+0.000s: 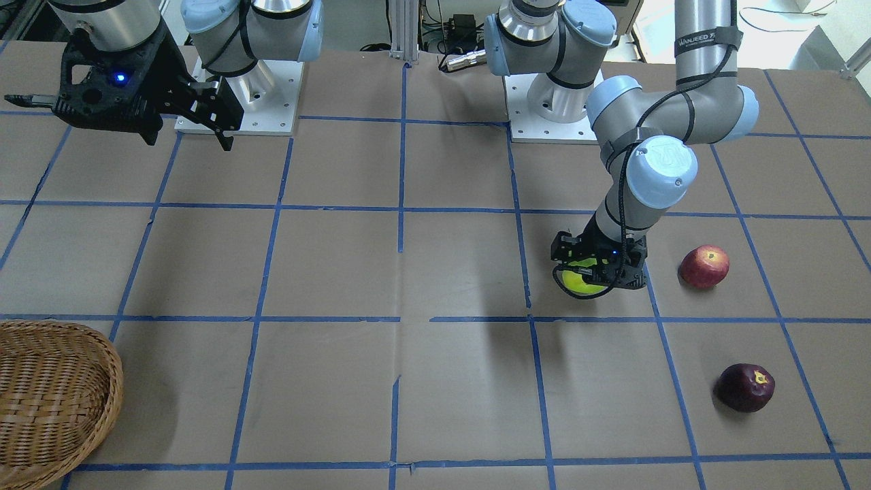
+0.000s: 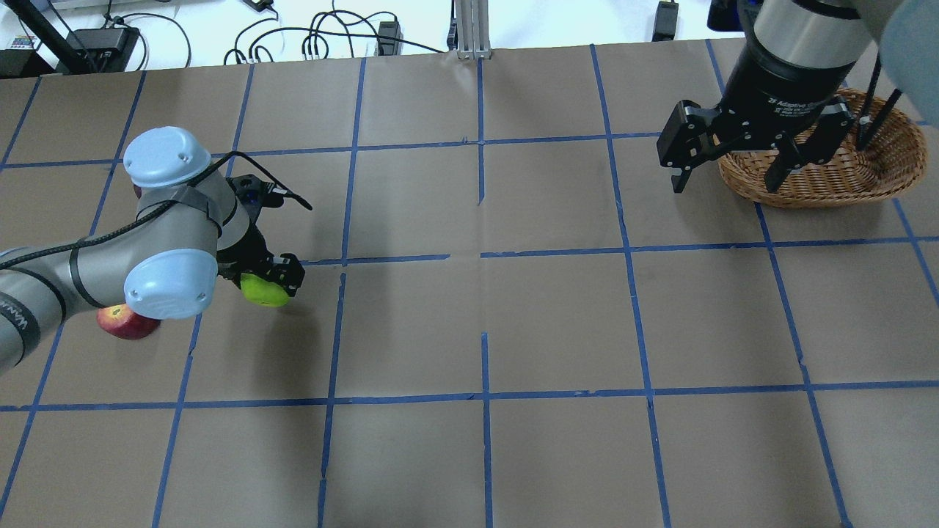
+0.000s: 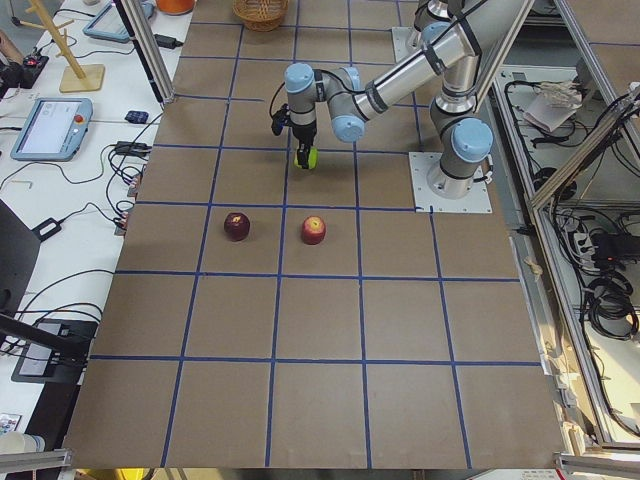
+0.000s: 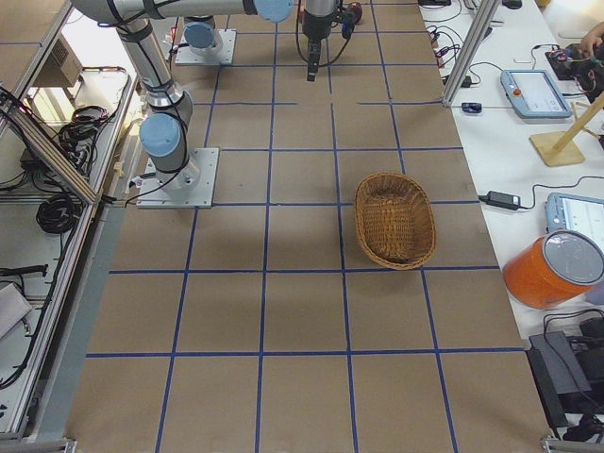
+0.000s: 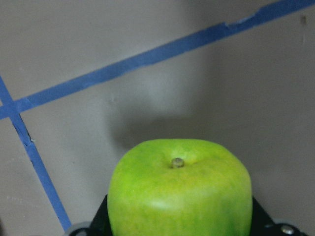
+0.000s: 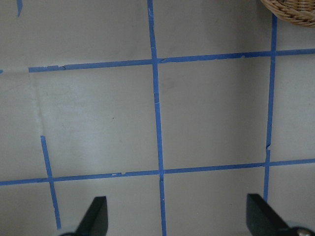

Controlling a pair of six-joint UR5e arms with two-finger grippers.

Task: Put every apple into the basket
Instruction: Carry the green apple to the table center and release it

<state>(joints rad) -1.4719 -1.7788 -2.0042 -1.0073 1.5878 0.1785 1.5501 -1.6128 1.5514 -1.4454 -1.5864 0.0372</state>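
Note:
My left gripper is shut on the yellow-green apple and holds it clear of the table. The apple fills the left wrist view, stem up, between the jaws. The red apple lies on the table just beside that gripper, and in the overhead view the left arm's wrist partly covers it. The dark maroon apple lies further off. The wicker basket is empty, on the table to my right. My right gripper hangs open and empty high above the table.
The table is brown board marked into squares by blue tape. The arm bases are bolted along the robot's edge. Tablets, cables and an orange container lie on side benches off the table.

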